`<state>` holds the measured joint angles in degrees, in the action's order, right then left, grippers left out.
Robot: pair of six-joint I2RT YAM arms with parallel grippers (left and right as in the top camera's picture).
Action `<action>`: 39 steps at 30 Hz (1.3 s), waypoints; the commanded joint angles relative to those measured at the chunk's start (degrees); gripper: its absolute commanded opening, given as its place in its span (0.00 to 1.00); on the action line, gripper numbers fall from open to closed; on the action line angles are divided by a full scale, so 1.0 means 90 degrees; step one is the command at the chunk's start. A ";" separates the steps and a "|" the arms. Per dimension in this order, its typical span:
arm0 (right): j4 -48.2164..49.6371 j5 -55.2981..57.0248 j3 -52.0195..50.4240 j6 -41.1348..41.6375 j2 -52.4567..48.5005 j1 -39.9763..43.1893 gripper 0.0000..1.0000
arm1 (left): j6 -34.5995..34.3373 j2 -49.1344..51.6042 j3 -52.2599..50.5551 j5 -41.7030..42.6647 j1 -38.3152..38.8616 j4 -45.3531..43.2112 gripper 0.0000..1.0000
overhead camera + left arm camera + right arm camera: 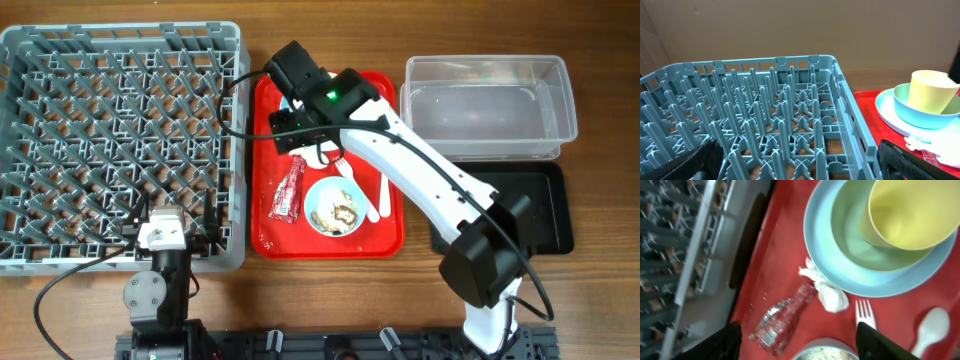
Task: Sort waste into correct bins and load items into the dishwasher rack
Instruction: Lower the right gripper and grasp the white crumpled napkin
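On the red tray my right gripper hangs open behind the red wrapper and the white bowl of rice-like scraps, gripping nothing. Crumpled white paper lies against the light blue plate. The plate carries the blue-green bowl with the yellow cup in it. A white fork and spoon lie on the tray. My left gripper is open and empty at the front right corner of the grey dishwasher rack. In the overhead view the right arm hides the plate stack.
A clear tub stands at the back right, with a shallow black tray in front of it. The right arm reaches diagonally across the red tray from the front right. Wooden tabletop surrounds everything.
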<state>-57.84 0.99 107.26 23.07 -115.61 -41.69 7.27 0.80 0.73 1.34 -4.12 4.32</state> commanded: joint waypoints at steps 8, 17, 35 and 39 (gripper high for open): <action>0.0811 -0.0051 -0.1452 0.0593 -0.0134 0.0100 0.54 | 0.0078 -0.0041 -0.0044 -0.0039 0.0029 0.0002 1.00; 0.2436 0.0204 -0.2766 0.0415 -0.0134 0.0107 0.54 | 0.0078 -0.0041 -0.0044 -0.0039 0.0029 0.0002 1.00; 0.2856 0.0673 -0.3058 0.0415 -0.0134 0.0104 0.39 | 0.0078 -0.0041 -0.0044 -0.0039 0.0029 0.0002 1.00; 0.2856 0.0670 -0.3058 0.0209 -0.0134 0.0107 0.36 | 0.0078 -0.0041 -0.0044 -0.0039 0.0029 0.0002 1.00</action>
<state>-32.10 5.67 80.27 26.68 -116.18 -40.82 7.27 0.80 0.73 1.34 -4.12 4.29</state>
